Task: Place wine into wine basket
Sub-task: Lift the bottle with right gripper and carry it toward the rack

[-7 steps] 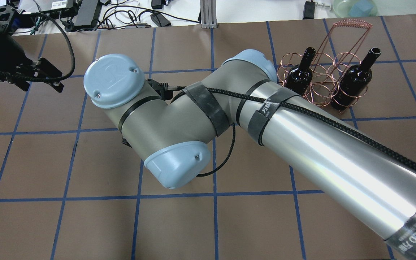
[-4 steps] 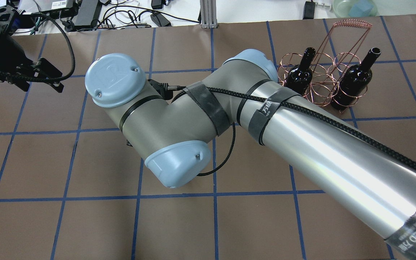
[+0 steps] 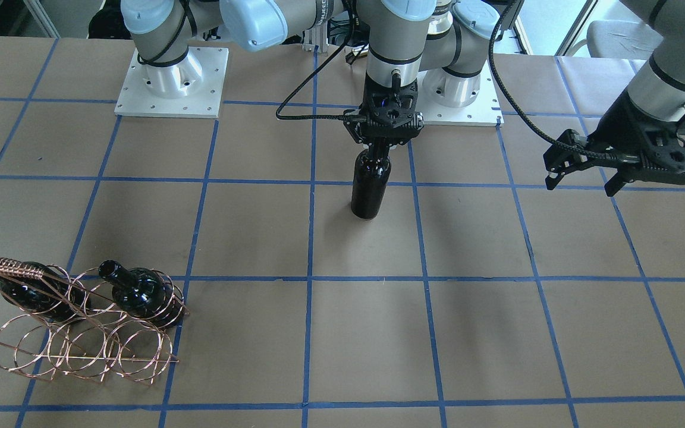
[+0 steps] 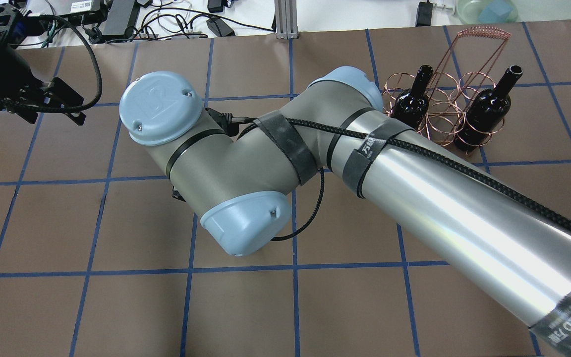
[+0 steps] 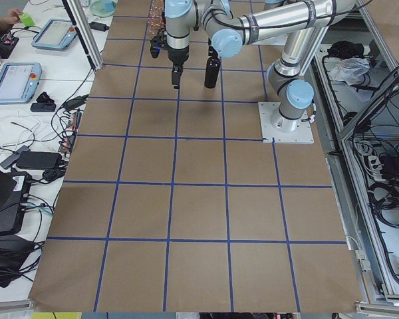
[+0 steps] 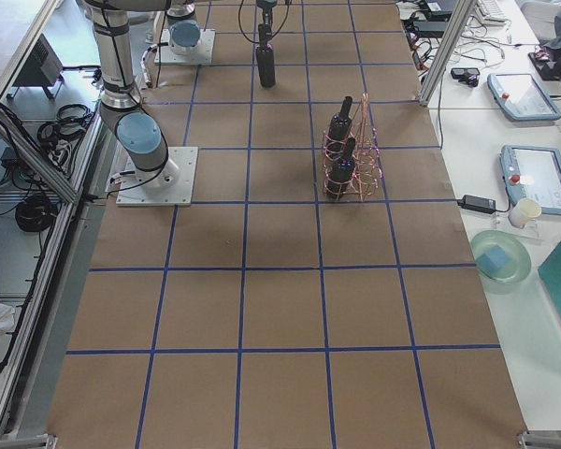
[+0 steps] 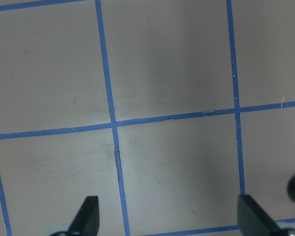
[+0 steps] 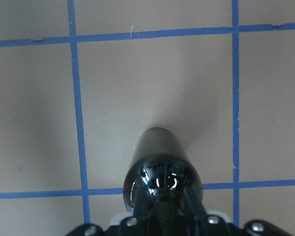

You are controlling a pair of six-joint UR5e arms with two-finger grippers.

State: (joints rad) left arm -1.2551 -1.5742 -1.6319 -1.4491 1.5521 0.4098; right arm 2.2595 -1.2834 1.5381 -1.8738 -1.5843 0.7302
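Observation:
My right gripper (image 3: 385,148) is shut on the neck of a dark glass wine bottle (image 3: 371,189) and holds it upright near my base. Whether its base touches the table I cannot tell. The right wrist view looks down on this bottle (image 8: 161,167) between the fingers. In the overhead view my right arm hides it. The copper wire wine basket (image 3: 81,351) stands far off at my right side and holds two more dark bottles (image 4: 412,101) (image 4: 486,116). My left gripper (image 3: 580,187) is open and empty above bare table.
The table (image 3: 342,333) is brown paper with a blue tape grid. The arm base plates (image 3: 170,83) lie at my edge. Cables and power bricks (image 4: 166,20) lie beyond the far edge. The basket handle (image 4: 484,33) rises above the two bottles.
My right arm's wrist has stayed in place in the overhead view. My left gripper has hardly moved. The basket and its bottles have not moved.

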